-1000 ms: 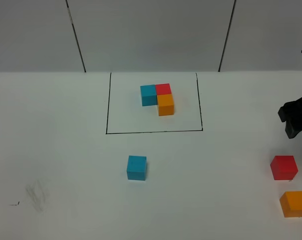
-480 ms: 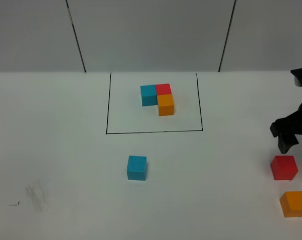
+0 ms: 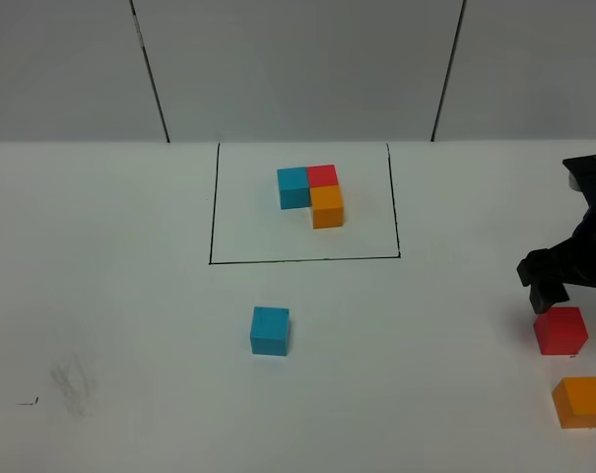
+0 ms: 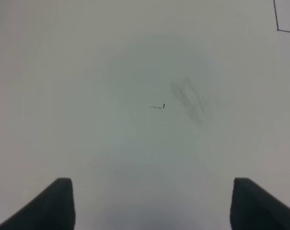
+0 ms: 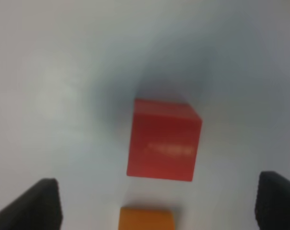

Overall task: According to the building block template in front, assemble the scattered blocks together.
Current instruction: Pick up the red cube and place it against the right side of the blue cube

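Our right pincer [image 3: 559, 281] hangs with jaws apart just beside the red cube [image 3: 561, 330], plain and matte, at the right edge of the white surface [image 3: 130, 296]. The orange cube [image 3: 581, 401] sits near it, the blue cube [image 3: 270, 330] well apart. The template [image 3: 312, 194] lies framed farther back. Our left pincer [image 4: 154, 203] stands apart, empty, above a grey smudge [image 4: 188, 98]

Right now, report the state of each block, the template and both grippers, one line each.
building block template: joined in an L, inside the drawn frame.
blue cube: loose, alone.
red cube: loose, ungripped.
orange cube: loose, apart from red cube.
left gripper: jaws open, empty.
right gripper: jaws open, over red cube.
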You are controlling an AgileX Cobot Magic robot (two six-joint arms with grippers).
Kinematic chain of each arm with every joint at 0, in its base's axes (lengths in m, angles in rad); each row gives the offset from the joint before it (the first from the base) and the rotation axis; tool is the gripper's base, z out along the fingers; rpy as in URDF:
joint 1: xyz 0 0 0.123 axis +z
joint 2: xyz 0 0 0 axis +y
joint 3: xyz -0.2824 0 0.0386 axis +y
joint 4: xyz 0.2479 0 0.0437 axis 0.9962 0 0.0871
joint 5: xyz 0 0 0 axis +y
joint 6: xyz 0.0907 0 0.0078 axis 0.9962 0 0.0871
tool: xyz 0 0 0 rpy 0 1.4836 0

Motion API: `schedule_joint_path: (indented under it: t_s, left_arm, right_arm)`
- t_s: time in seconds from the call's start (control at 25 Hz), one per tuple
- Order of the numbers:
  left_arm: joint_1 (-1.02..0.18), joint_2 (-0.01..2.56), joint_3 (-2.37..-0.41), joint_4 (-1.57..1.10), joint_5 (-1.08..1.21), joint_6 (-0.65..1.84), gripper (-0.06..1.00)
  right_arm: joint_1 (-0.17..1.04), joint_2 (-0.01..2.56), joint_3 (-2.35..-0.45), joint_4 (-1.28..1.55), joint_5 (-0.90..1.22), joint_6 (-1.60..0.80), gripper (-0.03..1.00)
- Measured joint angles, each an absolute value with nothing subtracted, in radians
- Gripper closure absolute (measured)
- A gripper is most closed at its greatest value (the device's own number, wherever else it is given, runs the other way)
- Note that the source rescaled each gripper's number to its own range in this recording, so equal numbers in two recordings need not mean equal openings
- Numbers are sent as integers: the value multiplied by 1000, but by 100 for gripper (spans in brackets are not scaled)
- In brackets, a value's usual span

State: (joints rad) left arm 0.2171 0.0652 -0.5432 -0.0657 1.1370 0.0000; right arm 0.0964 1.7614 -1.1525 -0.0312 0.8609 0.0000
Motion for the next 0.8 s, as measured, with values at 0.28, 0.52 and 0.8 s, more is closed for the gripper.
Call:
schedule_joint_path:
  t_s: [0.28,0.52,0.8]
  left_arm:
    - [217,65,-543,-66,1137,0,33]
    - [217,65,-543,-66,1137,0,33]
    - [217,65,-543,-66,1137,0,33]
  right_arm:
    - [96,1826,-1152,-18,837,0,29]
    - [96,1876,-1152,-15,825,0,29]
    - [96,1930,-1152,-13,781,0,29]
